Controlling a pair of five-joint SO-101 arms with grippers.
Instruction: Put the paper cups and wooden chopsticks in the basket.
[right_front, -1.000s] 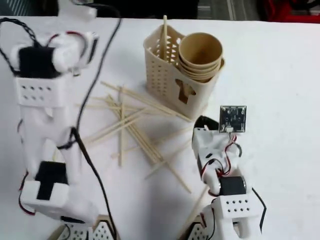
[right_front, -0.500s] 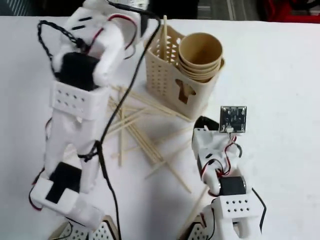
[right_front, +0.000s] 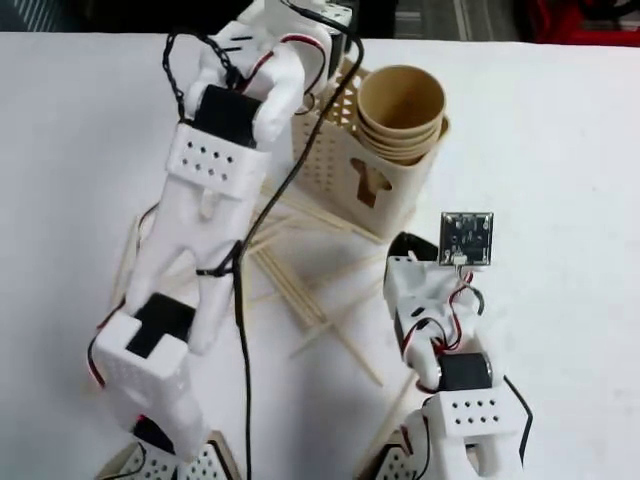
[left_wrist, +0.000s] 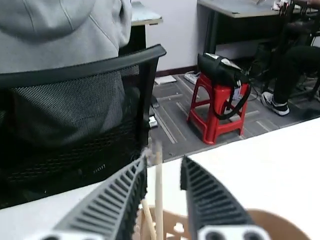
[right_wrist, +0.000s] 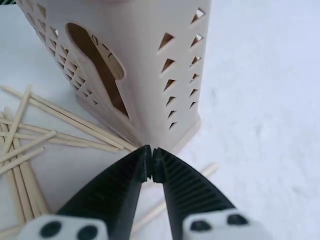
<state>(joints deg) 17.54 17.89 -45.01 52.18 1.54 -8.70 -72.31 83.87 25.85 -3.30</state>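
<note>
Basket (right_front: 395, 195) stands on the table (right_front: 560, 150). The paper cups (right_front: 402, 100) are nested inside it, taking up the side towards the right arm. Loose wooden chopsticks (right_front: 290, 285) lie crossed on the table beside the basket, between the two arms.

Left arm is stretched out over the basket's rim. The left pincer (left_wrist: 164, 161) is seen with its jaws apart. One upright chopstick (left_wrist: 158, 200) stands between them, close against one jaw and clear of the other, so it is judged not to be clamped. Its lower end runs down into the basket next to the cups.

Right pincer (right_wrist: 151, 150) is low on the table just beside the basket's bottom corner, jaws pressed together with nothing seen between them.

Step in hand, as judged: a chopstick is being delivered into the narrow space beside the cups.

Notes for doing it well:
- The pincer is to be lifted straight up, with the jaws kept wide, so that the stick is not dragged back out.
- The hanging cable is to be kept off the rim, as the light basket could be tipped.
- For the next pick, a top-lying stick is to be chosen and gripped near its middle, since the sticks overlap.
- It is to be tilted upright before lowering.
</note>
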